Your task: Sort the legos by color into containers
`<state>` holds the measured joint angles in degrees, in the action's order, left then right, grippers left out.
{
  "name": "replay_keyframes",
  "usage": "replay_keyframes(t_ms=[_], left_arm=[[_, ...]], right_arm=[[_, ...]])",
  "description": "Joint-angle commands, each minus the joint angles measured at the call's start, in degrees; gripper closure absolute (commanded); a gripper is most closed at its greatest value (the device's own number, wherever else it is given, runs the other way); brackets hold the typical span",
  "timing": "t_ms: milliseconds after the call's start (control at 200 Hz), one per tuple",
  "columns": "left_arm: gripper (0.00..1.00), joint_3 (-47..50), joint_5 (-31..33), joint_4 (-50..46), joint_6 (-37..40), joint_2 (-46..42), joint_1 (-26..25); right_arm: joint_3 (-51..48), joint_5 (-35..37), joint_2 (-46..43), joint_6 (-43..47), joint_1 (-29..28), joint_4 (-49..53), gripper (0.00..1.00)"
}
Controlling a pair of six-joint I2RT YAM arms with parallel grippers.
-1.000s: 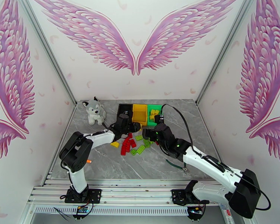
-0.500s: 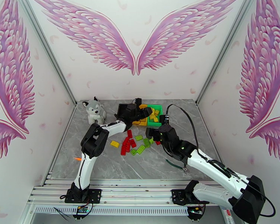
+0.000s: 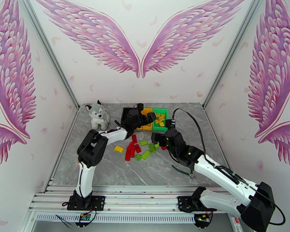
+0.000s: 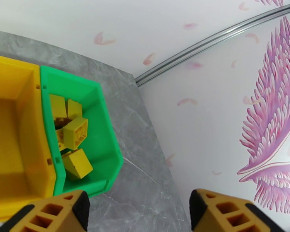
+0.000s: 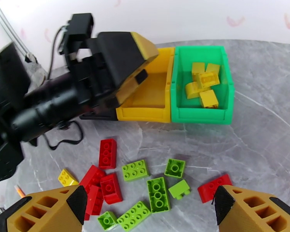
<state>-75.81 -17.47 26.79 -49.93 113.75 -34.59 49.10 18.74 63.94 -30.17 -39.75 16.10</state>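
Note:
Several red, light green and one yellow lego lie loose on the grey table in front of the bins. The green bin holds several yellow bricks. Beside it the yellow bin looks empty. My left arm mostly covers the black bin. My left gripper hovers open over the yellow and green bins, with nothing between its fingers. My right gripper stands open and empty above the loose bricks, with one red brick near its right finger.
A plush husky sits at the back left of the table. A thin green cable lies under my right arm. My left gripper stretches across the space just behind the brick pile.
My left arm has swung from in front of the bins up over them, then drawn back slightly to the left. My right gripper has shifted a little right and nearer.

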Motion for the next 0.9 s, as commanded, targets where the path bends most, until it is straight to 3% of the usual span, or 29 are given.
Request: replay_keyframes(t_ms=[0, 180, 410, 585, 725, 895], left_arm=[[0.27, 6.99, 8.3, -4.35, 7.98, -11.52, -1.2], [0.24, 17.7, 22.35, -15.91, 15.3, -23.11, -2.29], [0.22, 31.25, 37.65, -28.15, 17.64, -36.59, -2.14], [0.16, 42.88, 37.96, -30.4, 14.59, -46.31, -1.6], [0.11, 51.49, 32.44, -26.59, 9.85, -51.86, -1.53], [0.1, 55.41, 26.4, -22.16, 6.0, -51.45, -1.61]], right_arm=[[-0.17, -3.77, 1.92, 0.07, 0.2, -1.94, 0.09], [3.77, -9.67, 8.93, 1.29, -0.99, -1.33, 0.12], [9.12, -9.13, 17.19, 2.92, -4.86, 1.3, 0.15], [9.52, -8.14, 17.71, 3.19, -5.65, 1.48, 0.14], [9.54, -7.58, 17.62, 3.3, -6.12, 1.55, 0.14], [9.77, -7.03, 17.89, 3.48, -6.31, 1.63, 0.14]])
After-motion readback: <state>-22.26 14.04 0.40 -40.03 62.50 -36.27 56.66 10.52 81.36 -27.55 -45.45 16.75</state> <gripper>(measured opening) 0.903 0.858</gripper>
